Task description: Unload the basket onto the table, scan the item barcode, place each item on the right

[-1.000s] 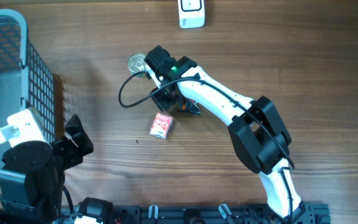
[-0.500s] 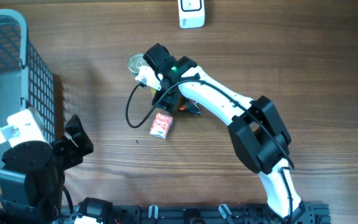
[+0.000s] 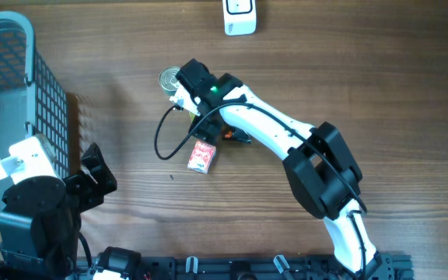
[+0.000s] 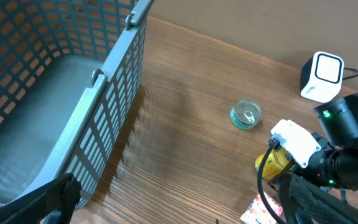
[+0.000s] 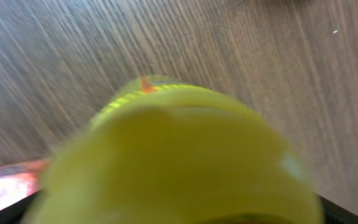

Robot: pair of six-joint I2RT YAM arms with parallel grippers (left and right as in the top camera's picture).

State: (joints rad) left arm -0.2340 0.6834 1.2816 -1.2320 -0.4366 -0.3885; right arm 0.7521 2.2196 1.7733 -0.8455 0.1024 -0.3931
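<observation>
1. Your right pincer (image 3: 208,123) is hanging over the middle of the bench (image 3: 379,93). The yellow item (image 5: 179,143) is sitting right against its camera and filling that view in a blur. You cannot tell whether the jaws are gripping the item or standing loose around it.
2. In the left wrist view, the yellow item is showing just under the white camera housing (image 4: 296,142) on the right arm's wrist. Whether it is resting on the bench or raised off it is not clear.
3. A round tin can (image 3: 171,78) is standing upright just beside the right pincer on the far side. A red packet (image 3: 202,156) is lying flat just beside it on the near side.
4. A black cable (image 3: 162,140) is looping out from the right wrist toward the left.
5. The white scanner (image 3: 239,15) is sitting at the far edge of the bench, well apart from the yellow item.
6. Your left pincer (image 4: 178,186) is hovering with its jaws wide apart and nothing between them. It is near the grey basket (image 3: 6,47) at the left of the bench.
</observation>
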